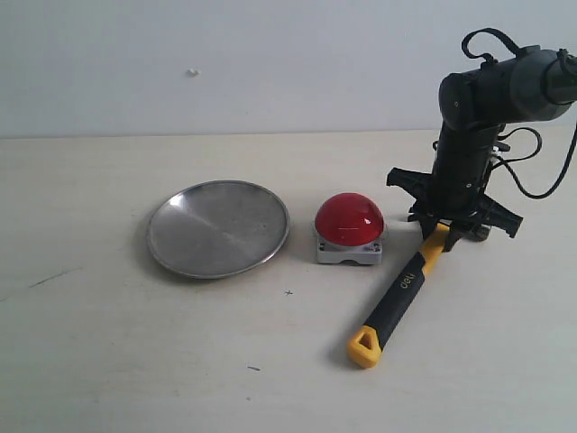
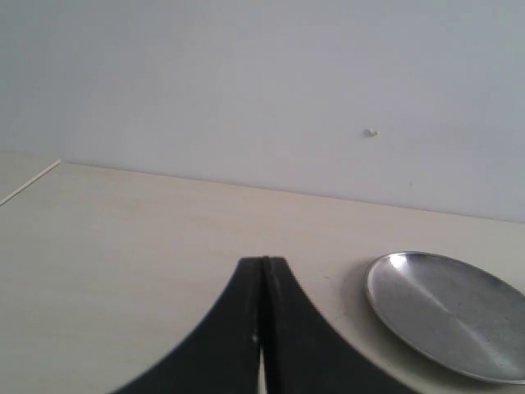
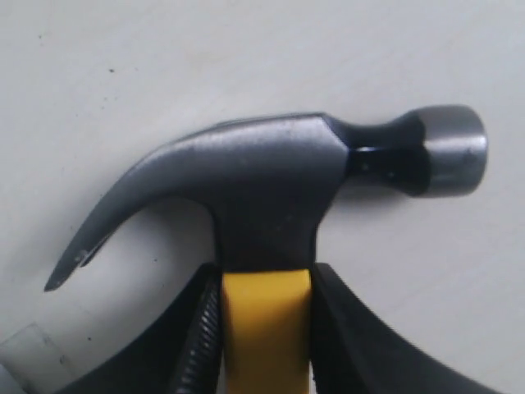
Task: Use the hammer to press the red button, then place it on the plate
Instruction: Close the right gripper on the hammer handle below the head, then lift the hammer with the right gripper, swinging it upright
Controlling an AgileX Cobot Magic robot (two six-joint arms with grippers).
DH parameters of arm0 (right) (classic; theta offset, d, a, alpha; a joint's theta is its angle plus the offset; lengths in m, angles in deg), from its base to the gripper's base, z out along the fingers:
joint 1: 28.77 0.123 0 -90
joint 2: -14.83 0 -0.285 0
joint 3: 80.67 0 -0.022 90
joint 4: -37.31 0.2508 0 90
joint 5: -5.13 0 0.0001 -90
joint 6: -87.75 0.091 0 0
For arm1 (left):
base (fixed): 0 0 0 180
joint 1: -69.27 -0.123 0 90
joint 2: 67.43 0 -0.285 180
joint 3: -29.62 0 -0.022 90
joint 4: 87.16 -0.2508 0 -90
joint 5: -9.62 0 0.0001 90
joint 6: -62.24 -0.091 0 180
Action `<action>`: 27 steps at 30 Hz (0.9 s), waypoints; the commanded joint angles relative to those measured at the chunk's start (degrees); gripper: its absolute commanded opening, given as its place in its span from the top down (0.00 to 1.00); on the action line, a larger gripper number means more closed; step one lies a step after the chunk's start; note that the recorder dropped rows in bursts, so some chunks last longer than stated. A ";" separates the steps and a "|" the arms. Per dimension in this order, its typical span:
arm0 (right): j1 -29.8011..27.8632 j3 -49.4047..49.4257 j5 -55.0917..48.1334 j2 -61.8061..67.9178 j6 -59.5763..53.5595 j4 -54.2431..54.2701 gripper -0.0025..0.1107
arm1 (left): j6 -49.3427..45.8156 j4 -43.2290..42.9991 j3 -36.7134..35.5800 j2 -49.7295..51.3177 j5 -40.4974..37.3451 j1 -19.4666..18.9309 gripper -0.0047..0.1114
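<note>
The hammer (image 1: 397, 298) lies on the table right of the red button (image 1: 349, 219), its yellow looped end toward the front. My right gripper (image 1: 444, 233) is shut on the yellow neck of the hammer (image 3: 264, 328) just below the dark steel head (image 3: 271, 176), which the arm hides in the exterior view. The silver plate (image 1: 218, 227) sits left of the button, and its rim shows in the left wrist view (image 2: 447, 316). My left gripper (image 2: 263, 264) is shut on nothing, over bare table near the plate, and it is out of the exterior view.
A pale wall rises behind the beige table (image 1: 108, 361). The right arm (image 1: 478, 126) with its cable stands over the table's right side. A few small dark specks mark the tabletop in front of the button.
</note>
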 commanded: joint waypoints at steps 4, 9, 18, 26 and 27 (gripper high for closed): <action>-0.31 0.35 0.83 1.47 -1.21 -0.88 0.98 | 0.01 0.33 -0.02 -0.11 0.00 0.05 0.96; -0.31 0.35 0.95 1.47 -0.94 -0.88 0.98 | 0.01 0.33 -0.02 -0.11 0.00 0.05 0.96; -0.31 0.35 0.98 1.47 -10.49 -0.88 0.98 | 0.01 0.33 -0.02 -0.11 0.00 0.05 0.96; -0.31 0.35 3.81 1.47 -10.39 -0.88 0.98 | 0.01 0.33 -0.02 -0.11 0.00 0.05 0.96; -0.31 0.35 4.26 1.47 -10.39 -0.88 0.98 | 0.01 0.33 -0.02 -0.11 0.00 0.05 0.96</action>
